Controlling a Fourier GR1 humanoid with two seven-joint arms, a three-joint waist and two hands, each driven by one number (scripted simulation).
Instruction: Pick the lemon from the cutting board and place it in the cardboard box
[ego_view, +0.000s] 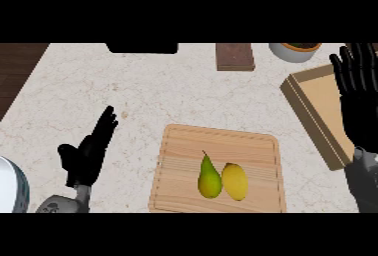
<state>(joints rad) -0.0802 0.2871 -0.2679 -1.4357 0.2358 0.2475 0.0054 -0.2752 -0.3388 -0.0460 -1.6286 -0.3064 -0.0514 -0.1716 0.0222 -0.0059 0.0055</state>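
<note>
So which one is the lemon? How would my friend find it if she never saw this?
Look for the wooden cutting board in the middle of the counter. Two fruits lie side by side on it, touching. The lemon is the right-hand one: plain yellow and oval, while the pear beside it is greener, with a narrow neck and a stem.

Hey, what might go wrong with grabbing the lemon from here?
The yellow oval lemon lies touching the green pear on the wooden cutting board, so fingers closing on it may nudge or catch the pear. The right hand hovers over the flat cardboard box, away from the lemon.
</note>
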